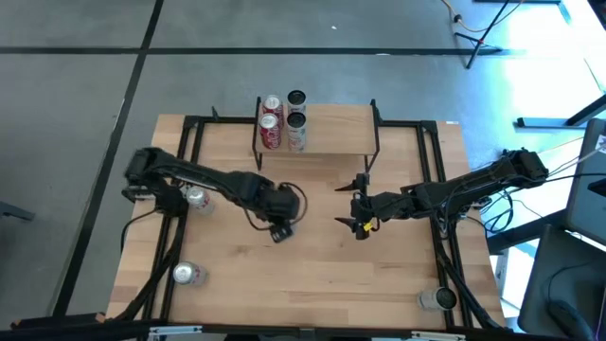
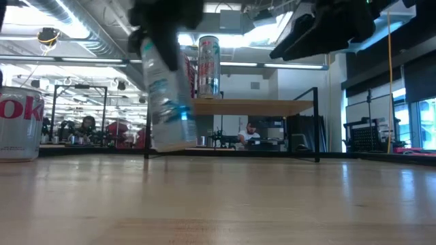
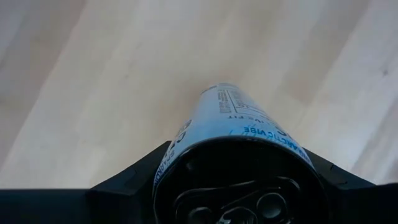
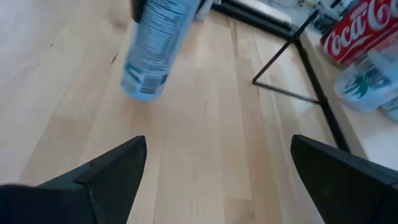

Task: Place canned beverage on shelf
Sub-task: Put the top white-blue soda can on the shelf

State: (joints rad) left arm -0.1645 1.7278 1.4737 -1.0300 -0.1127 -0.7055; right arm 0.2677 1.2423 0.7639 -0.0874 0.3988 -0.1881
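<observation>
A slim pale-blue and white can (image 4: 155, 43) hangs over the middle of the wooden table, with my left gripper (image 1: 280, 225) shut on it. In the high view the gripper hides most of the can. The shelf (image 1: 331, 128), a light plank on a thin black frame, stands at the far edge. Several red and silver cans (image 1: 273, 121) stand on its left end. My right gripper (image 4: 224, 180) waits open to the right of the can, apart from it, nothing between its fingers. My left gripper pinches the can between its two fingers (image 3: 130, 177) near its top end (image 3: 180, 155), one on each side of the wall. The fingers come from above, pointing steeply down. The can hangs below them, tilted, its lower end (image 2: 174, 139) clear of the table.
Loose cans lie on the table at the left (image 1: 196, 199), near left (image 1: 187, 275) and near right (image 1: 437, 299). One red-lettered can (image 2: 19, 122) stands close in the low view. Black rails (image 1: 440, 189) run along both sides. Bare wood lies between the grippers and the shelf.
</observation>
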